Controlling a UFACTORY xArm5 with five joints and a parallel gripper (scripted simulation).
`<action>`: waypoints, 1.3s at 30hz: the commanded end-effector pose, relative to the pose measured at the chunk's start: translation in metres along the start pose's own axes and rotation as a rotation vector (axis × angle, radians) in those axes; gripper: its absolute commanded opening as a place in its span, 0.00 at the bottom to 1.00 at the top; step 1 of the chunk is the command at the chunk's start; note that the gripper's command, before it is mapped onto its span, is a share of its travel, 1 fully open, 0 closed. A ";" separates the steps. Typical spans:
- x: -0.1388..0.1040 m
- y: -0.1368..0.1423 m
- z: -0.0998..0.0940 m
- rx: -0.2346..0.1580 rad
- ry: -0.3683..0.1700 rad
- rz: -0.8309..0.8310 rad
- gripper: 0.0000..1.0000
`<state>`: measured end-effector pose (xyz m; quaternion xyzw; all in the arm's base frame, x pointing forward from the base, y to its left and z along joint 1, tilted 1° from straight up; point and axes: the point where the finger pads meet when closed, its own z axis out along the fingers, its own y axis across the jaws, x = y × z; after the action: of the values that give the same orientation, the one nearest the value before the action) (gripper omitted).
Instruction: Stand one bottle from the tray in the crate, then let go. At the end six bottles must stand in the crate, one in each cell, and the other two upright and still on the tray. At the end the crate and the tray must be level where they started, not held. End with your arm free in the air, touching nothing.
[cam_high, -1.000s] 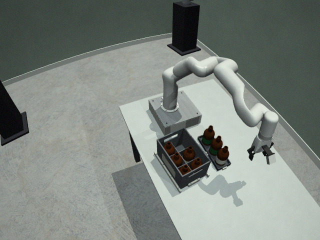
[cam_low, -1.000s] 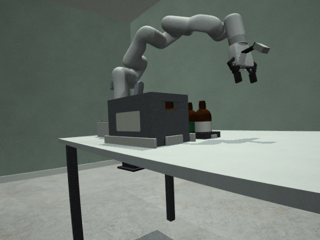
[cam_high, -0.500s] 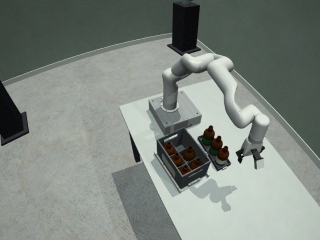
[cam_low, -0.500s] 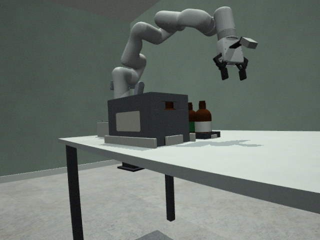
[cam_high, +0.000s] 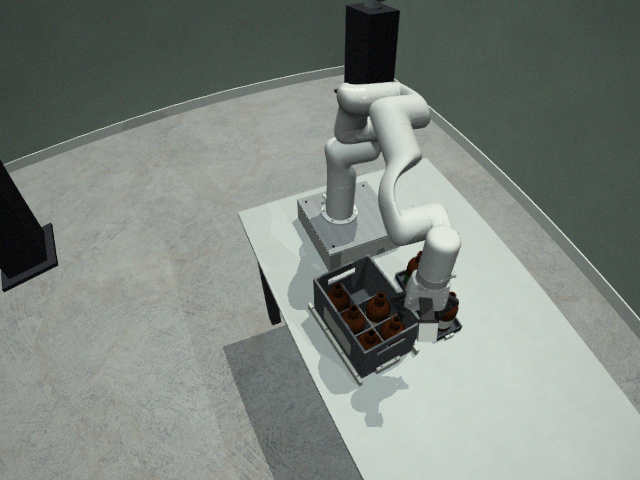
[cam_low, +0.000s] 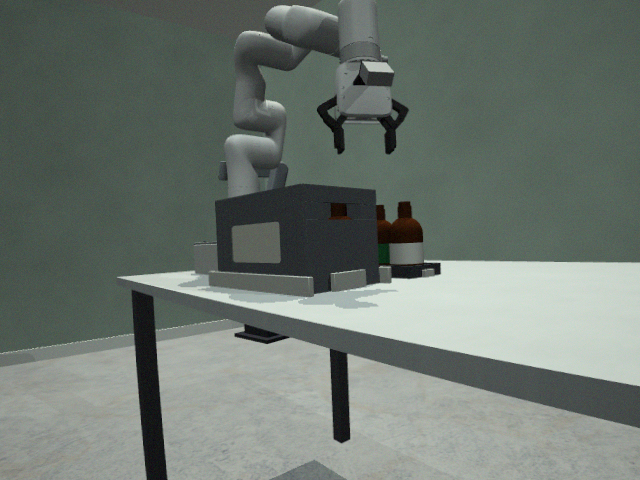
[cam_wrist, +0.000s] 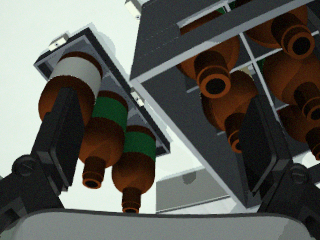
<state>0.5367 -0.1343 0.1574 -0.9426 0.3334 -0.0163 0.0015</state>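
Note:
The dark grey crate (cam_high: 364, 315) stands on the white table with several brown bottles upright in its cells. Its cell nearest the arm's base (cam_high: 361, 287) looks empty. The dark tray (cam_low: 413, 269) lies right beside the crate. In the wrist view the tray holds three upright brown bottles: one with a white label (cam_wrist: 70, 90) and two with green labels (cam_wrist: 108, 127) (cam_wrist: 135, 160). My gripper (cam_low: 363, 148) is open and empty. It hangs well above the bottle tops, over the gap between the crate (cam_wrist: 234, 74) and the tray. In the top view the arm hides most of the tray.
The arm's grey base block (cam_high: 341, 227) stands on the table behind the crate. Low grey stop bars (cam_low: 261, 283) lie along the crate's foot. Black pillars (cam_high: 371, 41) (cam_high: 20, 237) stand on the floor away from the table.

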 end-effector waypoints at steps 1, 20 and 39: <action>-0.015 0.068 -0.004 -0.005 -0.002 0.062 1.00; -0.065 0.166 0.004 -0.018 -0.037 0.173 0.00; -0.065 0.166 0.004 -0.018 -0.037 0.173 0.00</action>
<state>0.3814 -0.2222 0.1473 -0.9104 0.4137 0.0065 0.0006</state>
